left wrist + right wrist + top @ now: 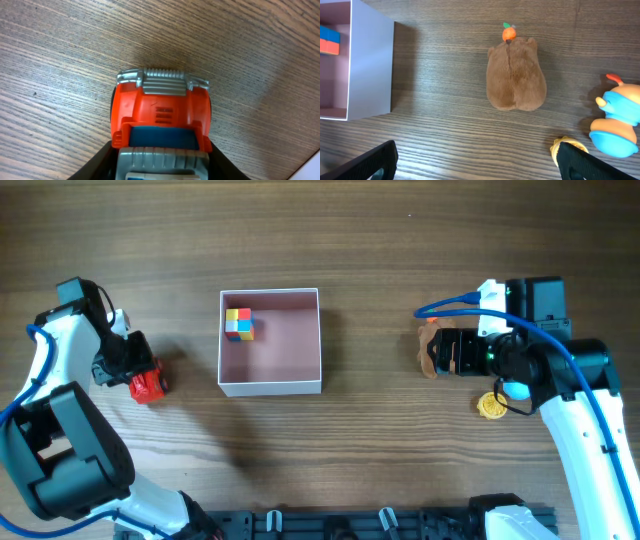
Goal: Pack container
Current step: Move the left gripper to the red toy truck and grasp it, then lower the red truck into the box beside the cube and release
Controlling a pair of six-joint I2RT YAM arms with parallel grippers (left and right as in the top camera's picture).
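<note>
The container [270,388] sits mid-table [400,480], with a multicoloured cube [238,323] in its upper-left corner as seen from overhead. The left gripper [133,372] has its jaws closed on the sides of a red toy truck [160,112]. The right gripper [477,147], jaws spread wide, hangs by a brown plush [516,75]. A blue-and-orange toy [617,125] lies nearby.

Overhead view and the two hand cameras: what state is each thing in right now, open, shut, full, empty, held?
container: open-topped, holds only one cube.
colourful cube: in the container's corner.
red toy truck: outside the container.
left gripper: around the truck; grip unclear.
right gripper: open, empty.
brown plush: lying on the table, untouched.
blue toy: on the table, untouched.
</note>
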